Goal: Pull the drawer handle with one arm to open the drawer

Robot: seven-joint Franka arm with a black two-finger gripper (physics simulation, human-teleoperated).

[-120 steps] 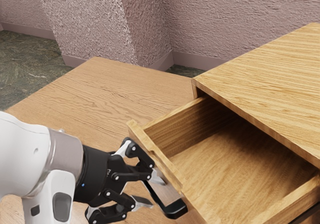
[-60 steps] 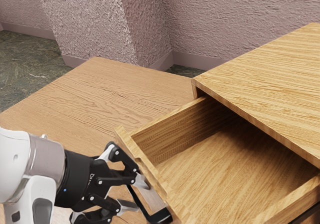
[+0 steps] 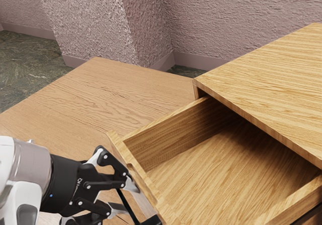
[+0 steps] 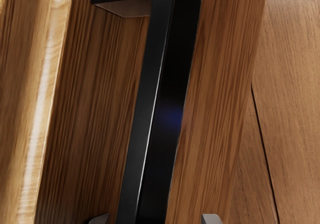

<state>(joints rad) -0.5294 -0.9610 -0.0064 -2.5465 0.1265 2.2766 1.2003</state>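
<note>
The wooden drawer [image 3: 132,165] stands pulled far out of the cabinet [image 3: 271,84], its inside bare. A black bar handle [image 3: 132,209] runs along the drawer's front face near the exterior view's lower edge. My black gripper [image 3: 126,198] comes in from the lower left and is open around the handle, one finger on each side of the bar. In the wrist view the handle [image 4: 160,114] crosses the drawer front [image 4: 90,114] lengthwise, with both grey fingertips [image 4: 100,218] flanking it.
The cabinet sits on a wide wooden table [image 3: 100,99] that stretches to the exterior view's left and back. A rough pink pillar [image 3: 100,18] and wall stand behind the table. Green stone floor [image 3: 25,64] lies beyond its left edge.
My gripper has drawn back toward the exterior view's lower left with the handle in it. The drawer has slid further out of the cabinet with it.
</note>
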